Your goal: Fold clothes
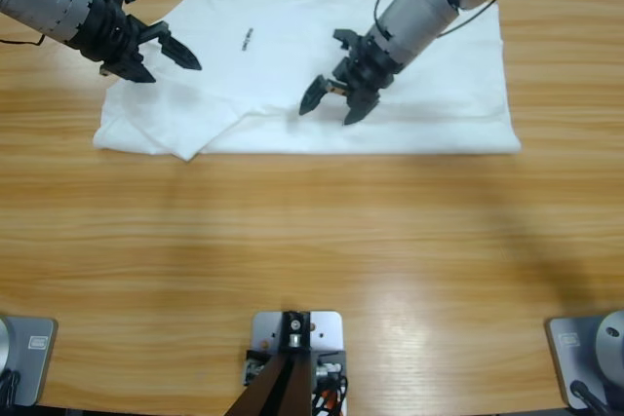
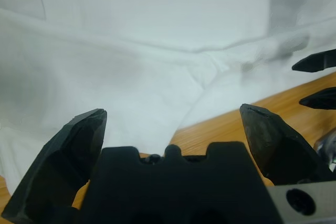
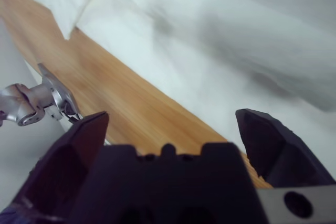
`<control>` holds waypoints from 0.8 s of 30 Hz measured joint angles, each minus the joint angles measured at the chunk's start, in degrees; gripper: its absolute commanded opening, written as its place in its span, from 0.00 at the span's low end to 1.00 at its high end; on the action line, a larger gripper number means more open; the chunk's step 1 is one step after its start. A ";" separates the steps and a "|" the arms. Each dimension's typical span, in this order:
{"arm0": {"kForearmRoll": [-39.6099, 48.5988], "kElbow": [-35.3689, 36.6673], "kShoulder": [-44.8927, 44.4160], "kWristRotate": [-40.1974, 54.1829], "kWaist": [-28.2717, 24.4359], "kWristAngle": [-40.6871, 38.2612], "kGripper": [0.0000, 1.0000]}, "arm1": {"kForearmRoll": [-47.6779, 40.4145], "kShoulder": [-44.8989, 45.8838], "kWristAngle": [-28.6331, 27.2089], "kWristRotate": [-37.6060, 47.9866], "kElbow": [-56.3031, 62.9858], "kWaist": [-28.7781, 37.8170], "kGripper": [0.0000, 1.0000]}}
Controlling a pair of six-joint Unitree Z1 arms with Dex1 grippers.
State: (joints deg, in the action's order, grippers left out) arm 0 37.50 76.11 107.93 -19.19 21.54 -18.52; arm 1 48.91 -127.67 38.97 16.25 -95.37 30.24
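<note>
Both of my grippers, left gripper (image 1: 168,54) and right gripper (image 1: 331,102), hang wide open, holding nothing. White T-shirt (image 1: 439,94) sprawls across the tabletop (image 1: 312,241) at 12 o'clock. Soft, floppy cotton; I'd pinch hems.

Left gripper (image 1: 161,54) open at upper left, right gripper (image 1: 331,104) open near middle, both empty.

white t-shirt (image 1: 390,85) with small dark chest mark (image 1: 245,39), tan wood-grain table (image 1: 312,241).
</note>
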 measured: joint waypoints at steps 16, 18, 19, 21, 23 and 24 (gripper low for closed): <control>0.00 0.00 0.69 1.09 -0.54 0.00 0.98 | 3.16 -3.96 0.00 -1.50 -4.99 0.00 1.00; 0.01 0.00 0.75 1.18 -0.73 0.00 0.98 | 3.86 -4.05 -0.01 -1.77 -6.08 -0.13 1.00; 0.02 0.00 0.81 1.19 -0.83 0.00 0.98 | 4.27 -4.23 -0.01 -1.95 -6.76 -0.26 1.00; 0.07 0.00 0.83 1.28 -1.01 0.00 0.98 | 5.21 -4.83 -0.14 -2.36 -8.30 -0.74 1.00; 0.08 0.00 0.85 1.29 -1.19 0.00 0.98 | 6.39 -5.44 -0.26 -2.82 -9.81 -1.47 1.00; 0.08 0.00 0.88 1.29 -1.26 0.00 0.98 | 7.13 -5.79 -0.35 -2.98 -10.77 -1.87 1.00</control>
State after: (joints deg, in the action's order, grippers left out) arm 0 37.58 76.11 108.81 -17.90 20.28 -18.52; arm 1 56.04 -133.46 38.62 13.27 -106.15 28.38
